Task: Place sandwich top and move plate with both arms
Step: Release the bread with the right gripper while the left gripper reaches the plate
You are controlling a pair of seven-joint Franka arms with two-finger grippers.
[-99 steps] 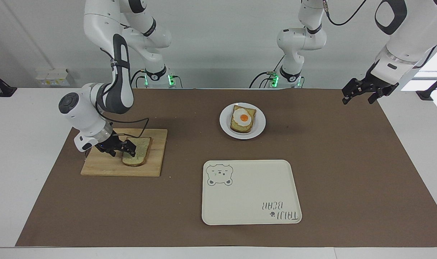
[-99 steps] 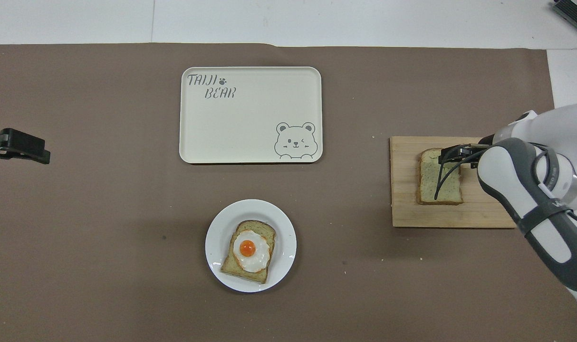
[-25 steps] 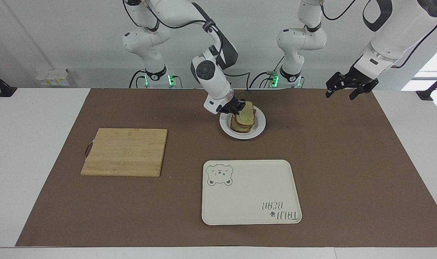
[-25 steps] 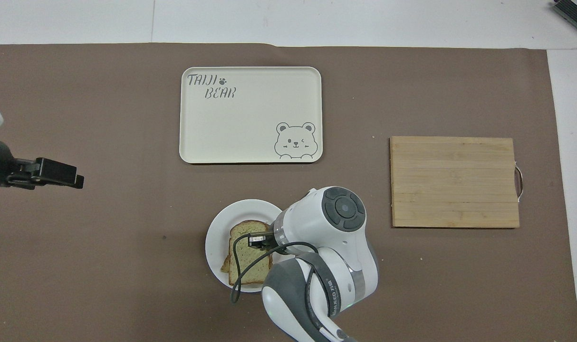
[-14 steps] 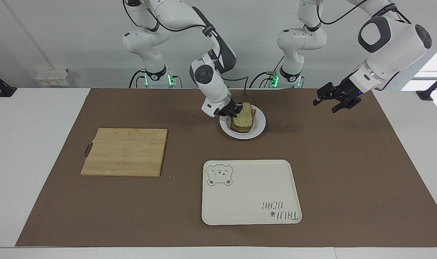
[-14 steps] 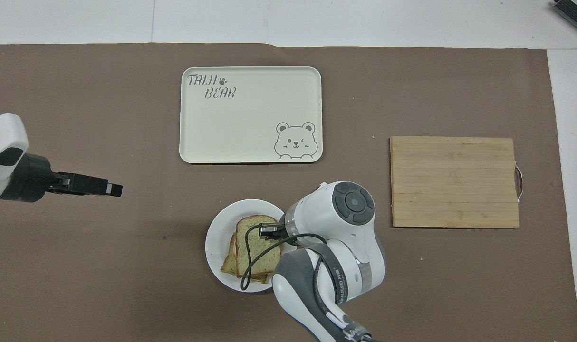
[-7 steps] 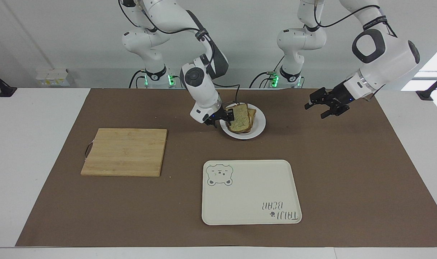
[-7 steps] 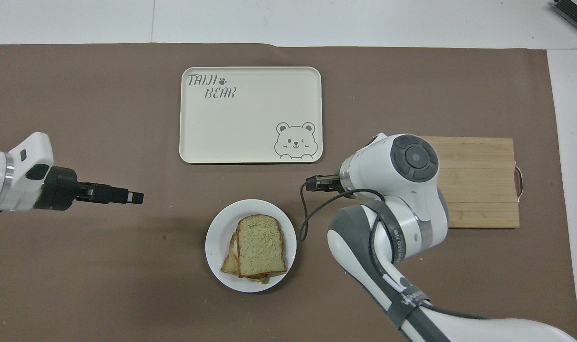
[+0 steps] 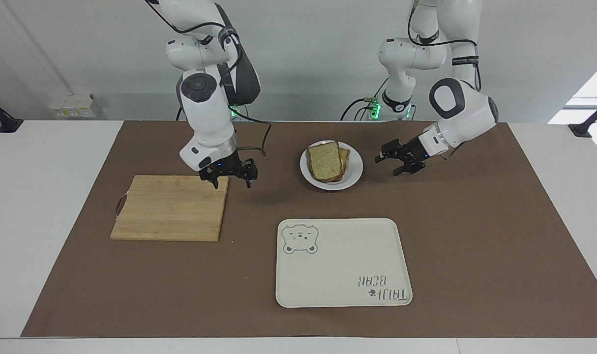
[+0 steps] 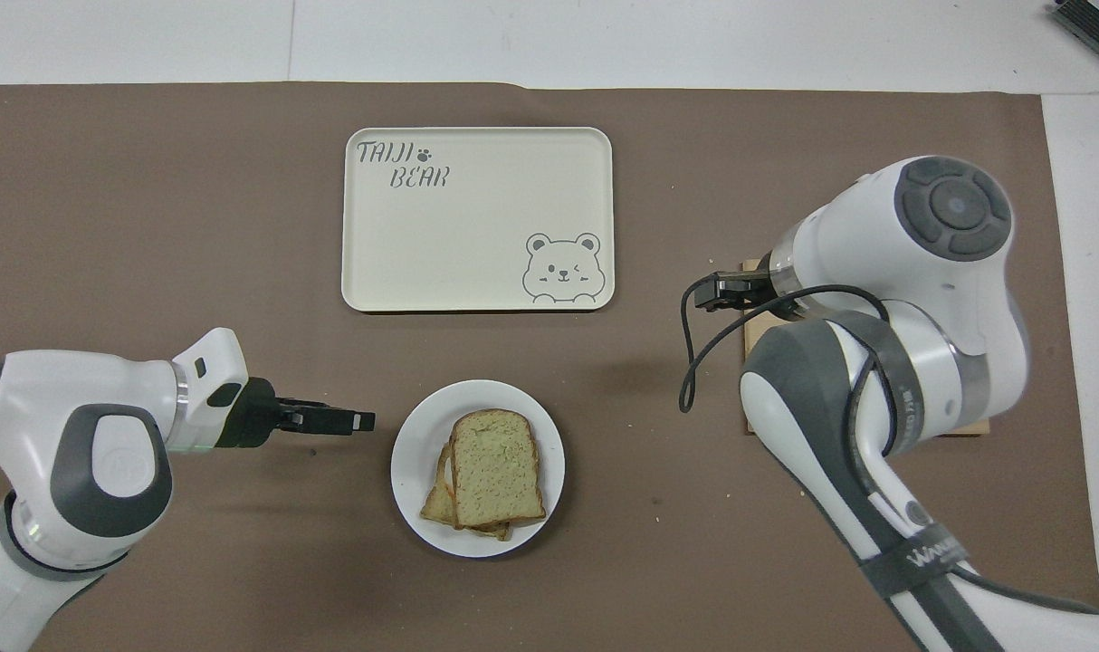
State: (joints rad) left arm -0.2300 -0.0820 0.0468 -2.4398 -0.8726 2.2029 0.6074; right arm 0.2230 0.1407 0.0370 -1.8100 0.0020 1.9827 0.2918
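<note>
Plate [image 9: 355, 169] sits between both claws: left claw [image 9: 400, 158] just beside it, right claw [image 9: 232, 175] farther, both apart, empty.

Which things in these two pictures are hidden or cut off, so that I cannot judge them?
- Lower slice: both views, covered by the sandwich top; whether anything lies between them cannot be told.
- Cutting board: overhead view, mostly hidden by the right arm; the facing view shows it whole.
- Left gripper, beside the plate: overhead view, seen edge-on, so its finger gap does not show there; the facing view shows it open.
- Right gripper: over the board's corner; height unclear.
</note>
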